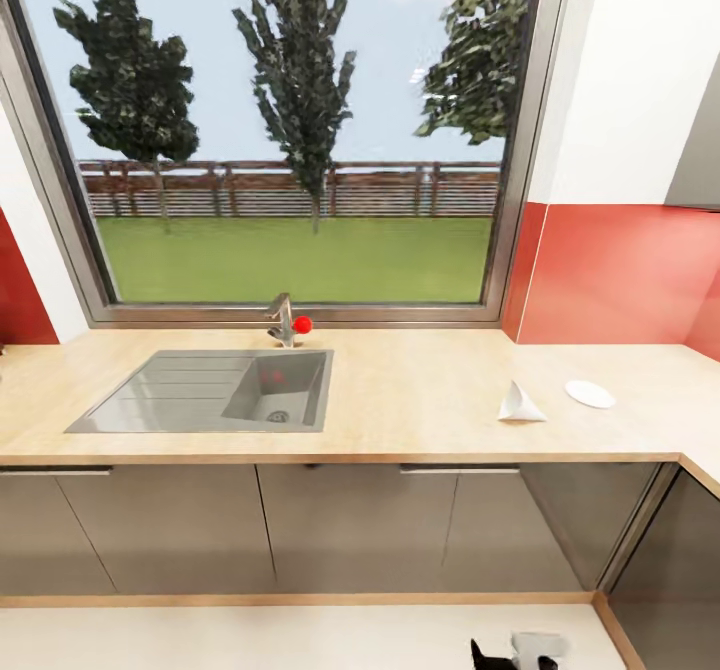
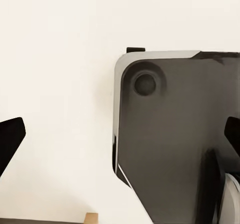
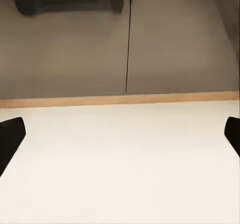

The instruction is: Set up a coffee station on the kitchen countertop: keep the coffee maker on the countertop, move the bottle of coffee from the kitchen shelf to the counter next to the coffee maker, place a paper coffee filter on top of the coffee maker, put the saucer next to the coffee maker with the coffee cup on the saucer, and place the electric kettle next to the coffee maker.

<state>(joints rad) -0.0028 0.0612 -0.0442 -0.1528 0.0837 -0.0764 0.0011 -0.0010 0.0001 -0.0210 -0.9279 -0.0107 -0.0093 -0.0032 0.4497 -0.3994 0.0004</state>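
A white paper coffee filter (image 1: 520, 405), cone-shaped, lies on the wooden countertop (image 1: 420, 400) right of the sink. Just beyond it to the right sits a small white saucer (image 1: 590, 393). My left gripper (image 2: 120, 144) is open, its dark fingertips (image 2: 11, 141) at the frame's edges, and it hangs over the white floor beside my own dark base plate (image 2: 175, 134). My right gripper (image 3: 120, 139) is open too and holds nothing. It is low over the floor and faces the grey cabinet fronts (image 3: 65, 48). A dark and white piece of an arm (image 1: 515, 652) shows low in the head view.
A grey sink (image 1: 215, 390) with a faucet (image 1: 285, 320) and a red knob is set in the counter under a large window. Grey base cabinets (image 1: 350, 525) run below. The counter turns a corner at the right, under a red backsplash (image 1: 620, 275). White floor (image 1: 300, 635) lies between me and the cabinets.
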